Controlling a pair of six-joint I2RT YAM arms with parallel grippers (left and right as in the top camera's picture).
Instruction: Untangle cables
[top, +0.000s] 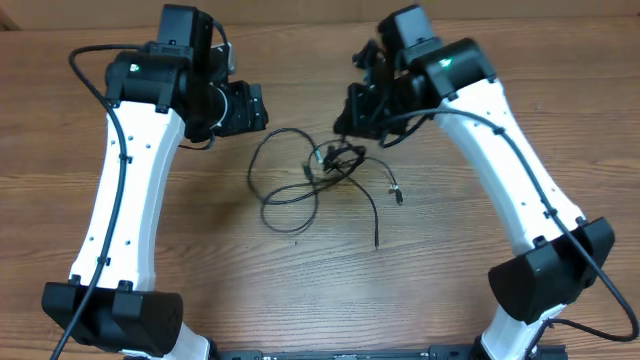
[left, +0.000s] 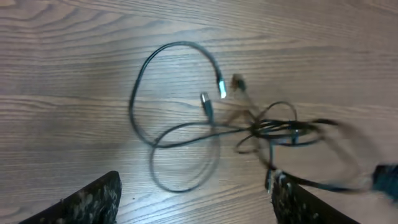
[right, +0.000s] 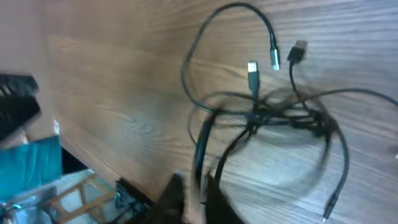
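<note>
A: left gripper (left: 194, 185) status?
B: Wide open, empty, hovering over the table (left: 62, 56). Just ahead of its fingers is the near end of a loose loop (left: 138, 93) of the cables (left: 186, 127). Beyond that are two silvery plug tips (left: 222, 87), close together. The knot (left: 273, 127) is ahead, off to the right in its view.
A: right gripper (right: 199, 196)?
B: Fingers near together, with one strand running straight into the gap. It's blurred, so I cannot tell whether it's pinched or only passing through. Past the fingers comes the knot, then the plug tips, with the open loop farthest out.
A: Risks?
B: My read: if the right pulls that strand while the left holds nothing, the whole bundle drags along or the knot cinches tighter. A plug tip could snag in a loop on its way through. Thin wire could also slip from the fingers.
A: Any bins or trays?
B: None on the table. There's a teal thing (right: 28, 168) past the table edge in the right wrist view. Can't tell what it is or whether it holds anything.
</note>
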